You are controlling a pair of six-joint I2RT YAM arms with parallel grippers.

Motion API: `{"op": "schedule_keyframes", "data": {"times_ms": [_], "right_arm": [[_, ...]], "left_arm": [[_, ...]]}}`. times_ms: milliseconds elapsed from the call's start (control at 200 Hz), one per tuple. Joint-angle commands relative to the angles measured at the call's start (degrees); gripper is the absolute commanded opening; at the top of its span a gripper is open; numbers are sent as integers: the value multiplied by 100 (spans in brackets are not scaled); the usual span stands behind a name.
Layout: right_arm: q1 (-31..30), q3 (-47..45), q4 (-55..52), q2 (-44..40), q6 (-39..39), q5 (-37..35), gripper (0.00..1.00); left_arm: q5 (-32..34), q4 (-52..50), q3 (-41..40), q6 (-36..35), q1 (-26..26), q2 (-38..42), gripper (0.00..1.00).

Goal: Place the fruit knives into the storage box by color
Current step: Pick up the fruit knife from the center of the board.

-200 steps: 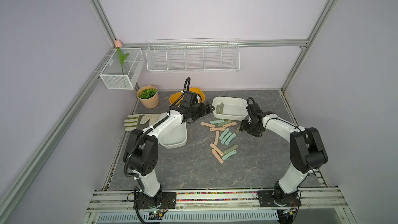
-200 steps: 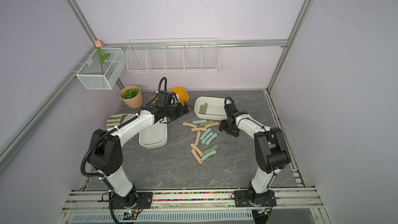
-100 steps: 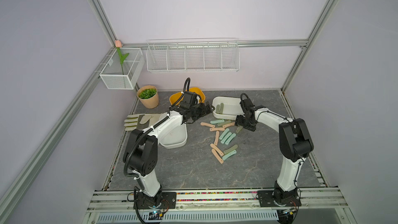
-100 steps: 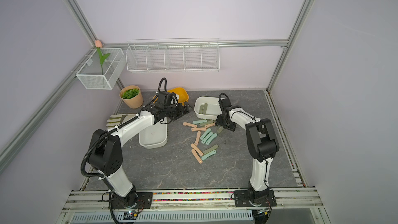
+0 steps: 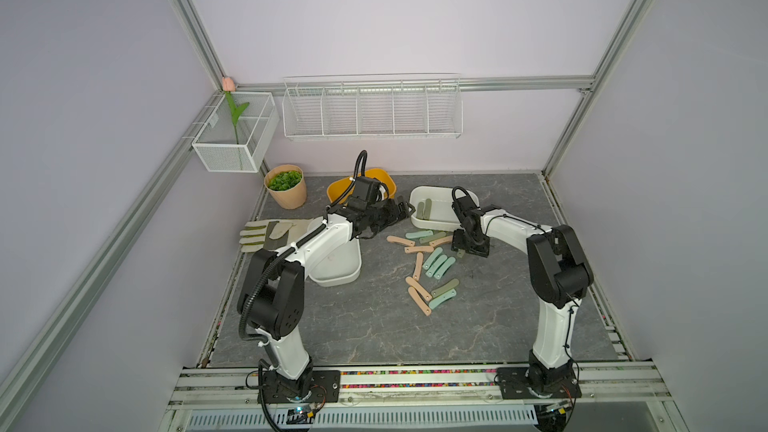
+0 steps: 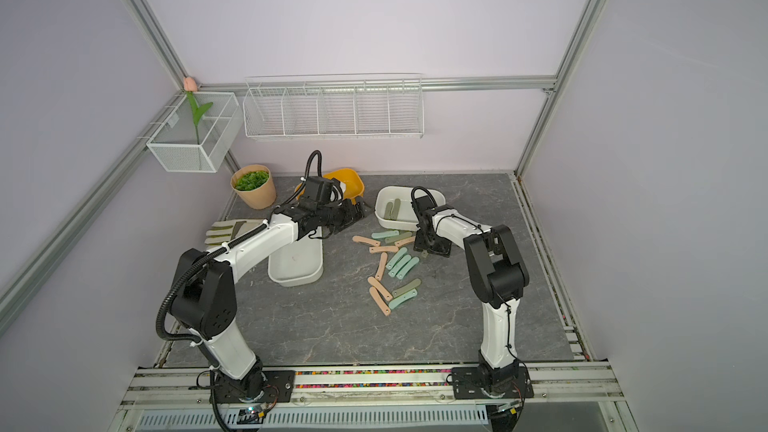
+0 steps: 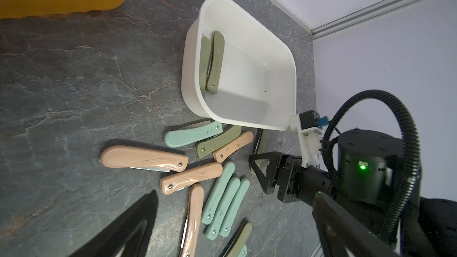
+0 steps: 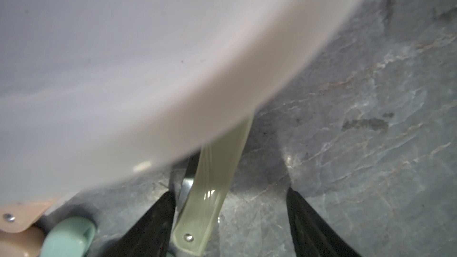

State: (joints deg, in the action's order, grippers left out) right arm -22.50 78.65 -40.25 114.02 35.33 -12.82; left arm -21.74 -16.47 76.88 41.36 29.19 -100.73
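Fruit knives [image 5: 432, 268] in peach-pink, mint and olive lie loose mid-table in both top views. Behind them stands a white storage box [image 5: 442, 224] with two olive knives [image 7: 214, 63] inside. My right gripper [image 5: 466, 248] is down at the table by that box's front rim, open. Its fingers [image 8: 158, 218] straddle an olive knife [image 8: 212, 189] that lies flat, its far end under the box rim [image 8: 222, 110]. One finger is close against this knife and the other stands well off. My left gripper [image 5: 400, 213] hovers open and empty left of the box.
A second white box [image 5: 337, 264] sits under the left forearm, and a yellow box [image 5: 384, 179] is behind the left wrist. A work glove [image 5: 270, 234] and a plant pot [image 5: 286, 187] are at the back left. Wire baskets [image 5: 372, 112] hang on the wall.
My right arm has swung left and its gripper has come down beside the white box, over the olive knife. The left arm has not moved.
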Motion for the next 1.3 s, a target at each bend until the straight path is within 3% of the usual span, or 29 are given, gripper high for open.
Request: {"op": "schedule_keyframes", "data": {"times_ms": [0,250,695,1060,1295], "right_arm": [[48,-255,-166,-150,0,-123,68],[152,-803,91,-512,36,133,54],[158,-889,411,-434,-458,555,52],[150,-843,474,-327,-632,754,32],[159,-788,396,-283,-706,592,38]], "left_arm": [[-75,102,-105,19,-25,161,99],[-59,163,-186,78,-23,246,99],[0,137,-261,126,-22,380,99],[34,166,-270,222,-5,404,99],[55,154,-220,228,27,366,99]]}}
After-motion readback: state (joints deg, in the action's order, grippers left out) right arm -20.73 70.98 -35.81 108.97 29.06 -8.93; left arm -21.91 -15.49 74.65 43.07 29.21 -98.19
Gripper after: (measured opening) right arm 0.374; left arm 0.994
